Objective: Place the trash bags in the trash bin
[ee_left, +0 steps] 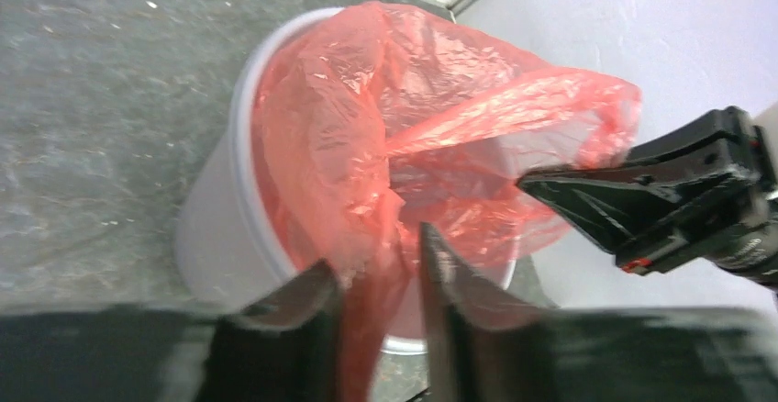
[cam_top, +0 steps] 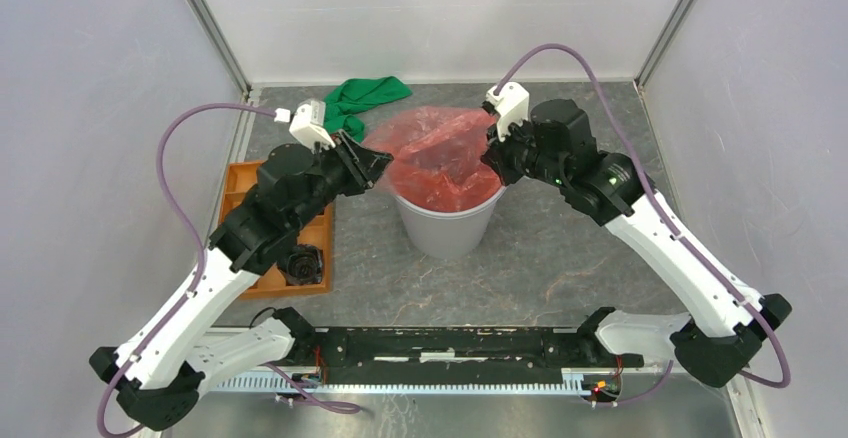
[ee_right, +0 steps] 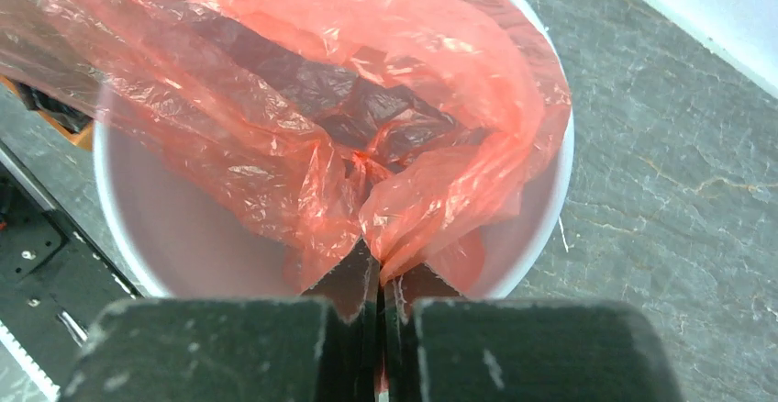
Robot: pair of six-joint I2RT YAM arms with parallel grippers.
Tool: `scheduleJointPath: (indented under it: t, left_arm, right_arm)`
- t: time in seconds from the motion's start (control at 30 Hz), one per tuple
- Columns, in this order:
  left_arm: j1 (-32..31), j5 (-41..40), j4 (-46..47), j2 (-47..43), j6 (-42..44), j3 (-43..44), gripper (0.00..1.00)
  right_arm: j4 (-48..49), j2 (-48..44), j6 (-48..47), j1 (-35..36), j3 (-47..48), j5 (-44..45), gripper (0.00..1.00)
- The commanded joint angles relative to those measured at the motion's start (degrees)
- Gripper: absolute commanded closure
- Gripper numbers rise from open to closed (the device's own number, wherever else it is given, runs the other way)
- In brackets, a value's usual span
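Thin translucent red plastic bag [cam_top: 440, 158] sits bunched in the mouth of the round light-grey plastic bin [cam_top: 445, 230] mid-worktop [cam_top: 560, 258], its top puffed above the rim. Left gripper [ee_left: 376, 260] at the bin's 9 o'clock, open around a twisted strand of the bag's edge. Right gripper [ee_right: 379, 278] at 3 o'clock, pinched tight on the opposite edge. Green cloth [cam_top: 365, 98] at 11 o'clock from the bin; orange compartment tray [cam_top: 240, 183] at 9 o'clock, apart.

One red bag [cam_top: 440, 158], one grey bin [cam_top: 445, 233], one green cloth [cam_top: 362, 98], one tray [cam_top: 237, 180]
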Motion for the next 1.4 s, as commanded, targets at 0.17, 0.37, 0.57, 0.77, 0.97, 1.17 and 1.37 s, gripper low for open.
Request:
scheduleJointPath:
  t: [0.17, 0.37, 0.57, 0.77, 0.97, 1.17, 1.37]
  left_arm:
    - [0.42, -3.37, -3.28, -5.64, -3.41, -2.79, 0.23]
    - [0.41, -1.13, -2.64, -11.73, -9.06, -8.99, 0.12]
    - [0.41, -0.03, 2.65, -15.23, -12.90, -14.02, 0.08]
    - [0.42, 3.37, 9.51, -11.51, -13.35, -15.39, 0.25]
    - [0.42, 1.75, 5.05, -9.40, -9.10, -9.64, 0.80]
    - [1.20, 3.20, -6.24, -5.77, -5.85, 2.31, 0.98]
    - [4.80, 15.40, -11.55, -1.88, -4.02, 7.86, 0.98]
  right_arm:
    - [3.84, -2.50, 5.58, -0.96, 4.52, -5.36, 1.00]
    - [3.05, -1.64, 5.33, -1.38, 5.73, -5.85, 1.00]
    - [3.73, -2.35, 5.57, -1.68, 5.15, -5.77, 1.00]
    - [3.57, -2.63, 6.08, -1.73, 5.34, -6.80, 1.00]
    - [2.86, -3.03, 6.09, -2.48, 6.44, -7.56, 1.00]
    - [-0.15, -1.08, 5.90, -10.53, 6.75, -14.73, 1.00]
    - [-3.19, -2.49, 4.67, -18.35, 5.23, -19.51, 1.00]
